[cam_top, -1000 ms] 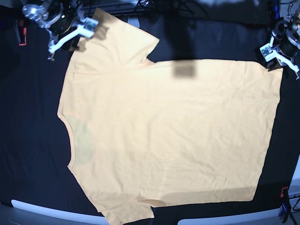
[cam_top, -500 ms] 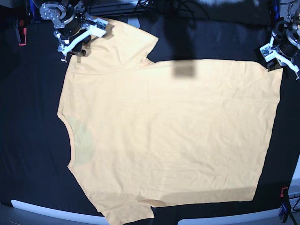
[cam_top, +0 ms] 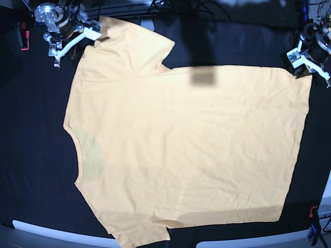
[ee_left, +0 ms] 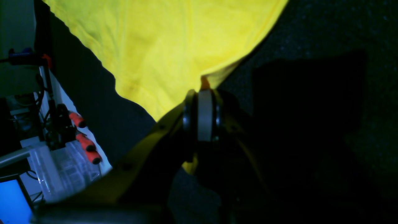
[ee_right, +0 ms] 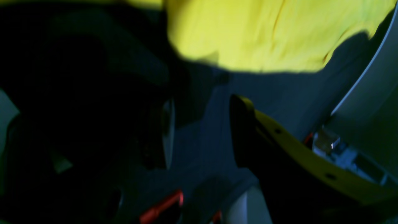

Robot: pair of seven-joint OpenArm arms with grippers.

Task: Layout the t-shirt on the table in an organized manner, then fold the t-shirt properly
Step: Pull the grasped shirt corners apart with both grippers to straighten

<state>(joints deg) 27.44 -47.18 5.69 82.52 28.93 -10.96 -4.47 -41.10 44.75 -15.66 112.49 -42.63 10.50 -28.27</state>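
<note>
The t-shirt (cam_top: 186,150) lies flat on the desk (cam_top: 31,155), long axis left to right across the frame — left hand (cam_top: 305,64) pinched shut on its upper-right hem corner, right hand (cam_top: 72,44) half open and empty just beside the upper-left sleeve.

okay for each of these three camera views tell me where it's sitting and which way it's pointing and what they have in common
Base: overhead, looking straight down at the t-shirt spread flat on the table; both hands show at the top corners.
Left wrist: on the left arm, looking along the left hand, shut on a corner of the t-shirt.
Right wrist: on the right arm, looking past the open right hand toward the t-shirt, with nothing between its fingers.
Shared: all three show the t-shirt on the black table; the base view also shows both hands.
</note>
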